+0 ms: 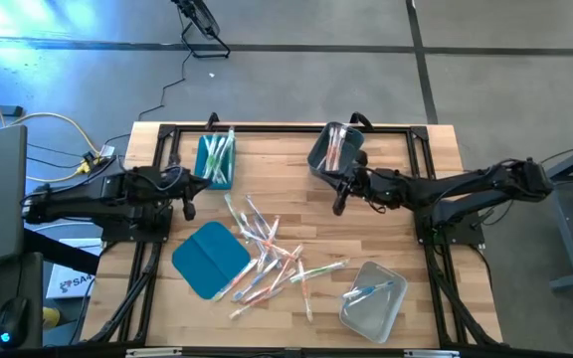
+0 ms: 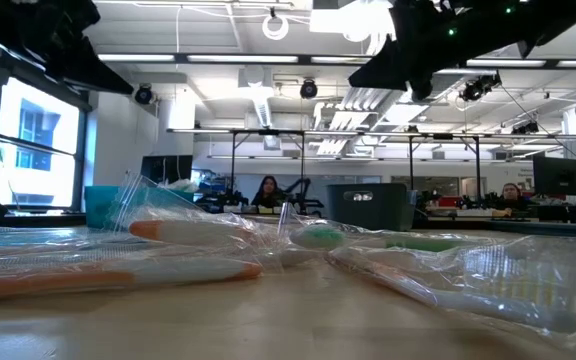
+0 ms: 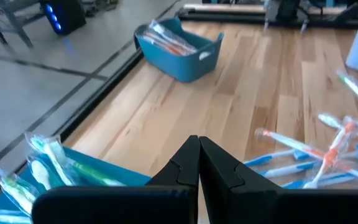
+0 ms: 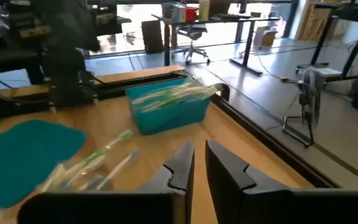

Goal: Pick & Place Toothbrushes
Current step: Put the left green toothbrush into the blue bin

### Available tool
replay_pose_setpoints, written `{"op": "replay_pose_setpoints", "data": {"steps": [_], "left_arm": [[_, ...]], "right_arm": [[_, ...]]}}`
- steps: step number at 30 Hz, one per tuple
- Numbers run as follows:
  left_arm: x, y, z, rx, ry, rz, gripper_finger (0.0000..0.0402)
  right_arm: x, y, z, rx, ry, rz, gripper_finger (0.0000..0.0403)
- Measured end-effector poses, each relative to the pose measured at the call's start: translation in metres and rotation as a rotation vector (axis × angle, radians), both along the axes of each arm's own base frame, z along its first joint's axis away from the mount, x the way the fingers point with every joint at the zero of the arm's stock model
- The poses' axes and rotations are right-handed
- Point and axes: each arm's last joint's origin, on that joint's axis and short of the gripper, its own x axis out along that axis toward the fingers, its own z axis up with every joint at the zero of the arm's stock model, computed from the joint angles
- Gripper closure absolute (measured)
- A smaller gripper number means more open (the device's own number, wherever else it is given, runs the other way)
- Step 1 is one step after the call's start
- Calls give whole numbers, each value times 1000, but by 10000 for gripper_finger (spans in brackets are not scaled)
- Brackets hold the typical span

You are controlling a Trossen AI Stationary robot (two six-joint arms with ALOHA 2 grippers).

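Thin plastic-wrapped toothbrushes (image 1: 272,254) lie below my right claw (image 1: 338,206) — nearly shut, empty; I'd reopen it before descending — left claw (image 1: 188,208) shut, empty.

Even, bright overhead light on the pale wooden-plank bench (image 1: 296,169); shadows short and soft. Cold blue glare on the grey floor (image 1: 28,40) at one corner. Low view: fluorescent ceiling strips (image 2: 298,60) blaze, and the nearest clear-wrapped, pale plastic toothbrushes (image 2: 208,235) blur (too close). Wrist views soft, slightly smeared.
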Motion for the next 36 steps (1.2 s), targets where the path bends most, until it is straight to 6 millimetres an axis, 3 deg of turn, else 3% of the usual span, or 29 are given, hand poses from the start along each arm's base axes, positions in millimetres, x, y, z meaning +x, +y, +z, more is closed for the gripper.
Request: {"op": "replay_pose_setpoints", "data": {"steps": [13, 30, 36], "left_arm": [[25, 2, -12, -99, 101, 38, 398], [36, 1, -15, -180, 101, 5, 398], [36, 1, -15, -178, 101, 5, 398]], "right_arm": [[-22, -4, 17, -47, 15, 95, 378], [-63, -24, -8, -73, -155, 178, 378], [-77, -28, -6, -112, -216, 158, 378]]}}
